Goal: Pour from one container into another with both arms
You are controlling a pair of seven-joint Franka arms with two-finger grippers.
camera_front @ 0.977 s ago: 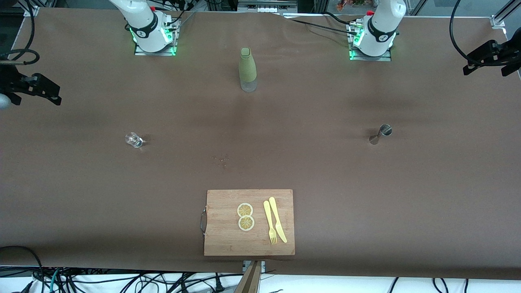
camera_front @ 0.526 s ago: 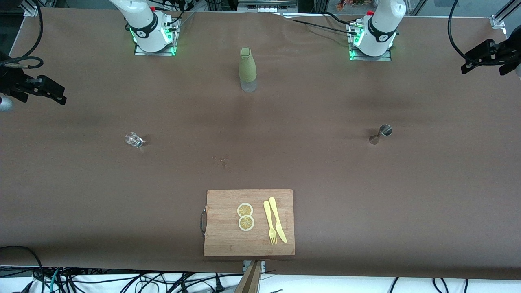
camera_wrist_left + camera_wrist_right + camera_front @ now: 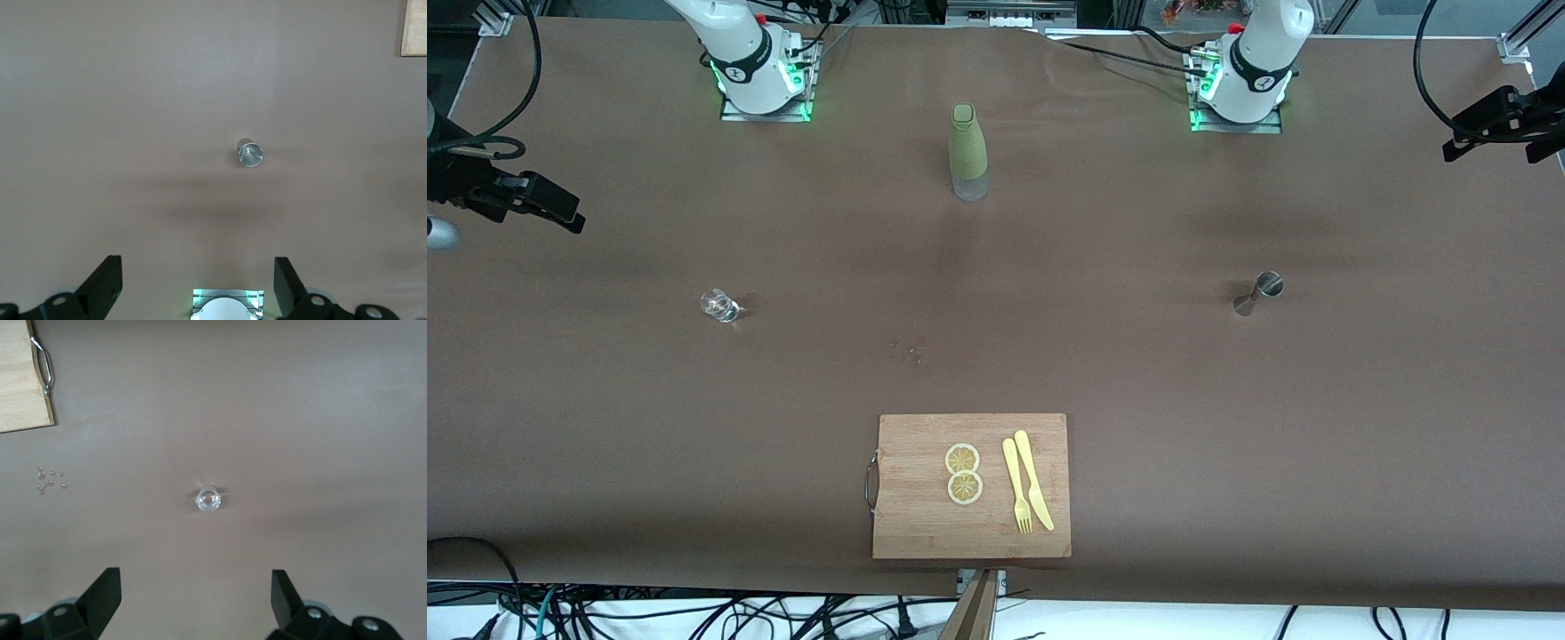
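The silvery jigger (image 3: 1258, 293) stands upright on the brown table toward the left arm's end; in the left wrist view the jigger (image 3: 250, 153) is seen from above, its mouth up. The clear glass cup (image 3: 719, 305) stands toward the right arm's end, and the cup (image 3: 207, 499) shows small in the right wrist view. My left gripper (image 3: 1463, 142) (image 3: 197, 261) hangs open, high over the table's end, well off from the jigger. My right gripper (image 3: 560, 213) (image 3: 193, 577) hangs open, high over the other end, with nothing between its fingers.
A tall olive-green bottle (image 3: 967, 151) stands mid-table between the arm bases. A wooden cutting board (image 3: 907, 516) with two lemon slices (image 3: 963, 471), a yellow fork and a knife (image 3: 1027, 480) lies at the near edge. A few small specks (image 3: 911, 348) dot the table's middle.
The right gripper has drifted a little inward over the table. The left gripper has barely shifted. The jigger and cup have not moved.
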